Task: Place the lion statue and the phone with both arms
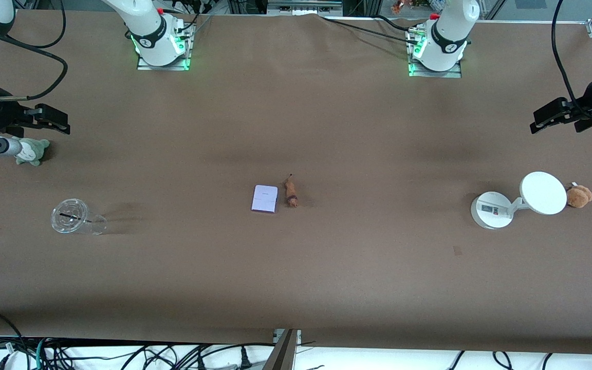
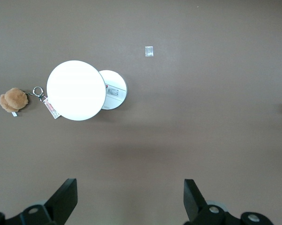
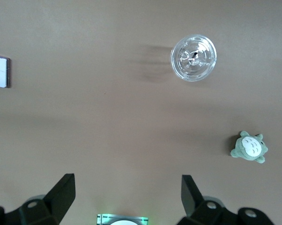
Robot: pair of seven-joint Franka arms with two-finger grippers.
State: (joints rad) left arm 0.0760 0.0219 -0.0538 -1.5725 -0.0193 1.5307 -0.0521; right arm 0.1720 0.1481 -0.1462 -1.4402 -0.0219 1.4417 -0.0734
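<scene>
Phone [image 1: 264,199] lies flat at table centre; lion statue [image 1: 291,192] lies just beside it, toward the left arm's end. Left gripper [image 1: 553,117] and right gripper [image 1: 49,119] wait, fingers apart, well away from the phone

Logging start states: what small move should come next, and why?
Probably bring both arms in toward mid-table: the phone and lion statue lie untouched side by side, while the left pincer and right pincer hang open at the table's ends.
</scene>
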